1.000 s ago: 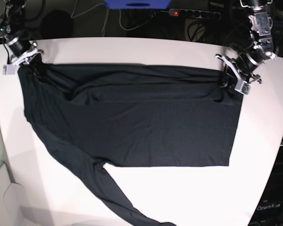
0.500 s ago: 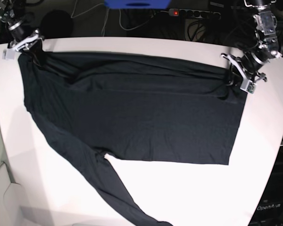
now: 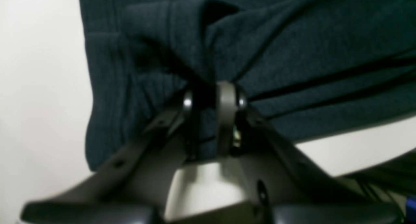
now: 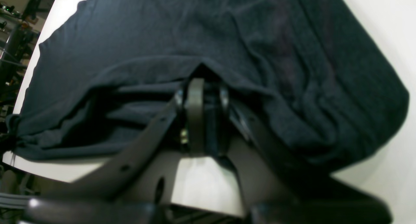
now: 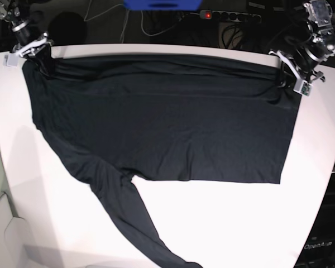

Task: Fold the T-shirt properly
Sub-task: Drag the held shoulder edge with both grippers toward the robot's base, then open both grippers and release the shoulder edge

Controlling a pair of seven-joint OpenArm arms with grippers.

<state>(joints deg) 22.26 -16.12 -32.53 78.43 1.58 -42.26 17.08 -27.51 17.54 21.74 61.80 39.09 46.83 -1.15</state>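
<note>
Fabric soft and limp, held at both far corners

T-shirt (image 5: 156, 117) spread flat across white table (image 5: 223, 223), far edge along the table's back rim, one long sleeve (image 5: 128, 218) trailing toward the near edge. Left gripper (image 5: 295, 78) clamped on the far corner at the base view's right; from the left wrist, fingertips (image 3: 226, 100) pinched tight on a bunched ridge of knit, creases fanning out from the bite. Right gripper (image 5: 32, 49) likewise closed on the opposite far corner; from the right wrist, fingers (image 4: 195, 97) nearly together with a fold of cloth between them.

Judged thin, light and stretchy: no stiffness, sags wherever unsupported, drags over the table rather than sliding as one piece, not fragile. Likely to slip if pinched on a single layer only. Best taken at hems, shoulders or corners, with a gathered fold inside the jaws, both sides lifted evenly to avoid skewing. Loose sleeve probably needs its own pick near the cuff, tucked inward before any fold of the body
</note>
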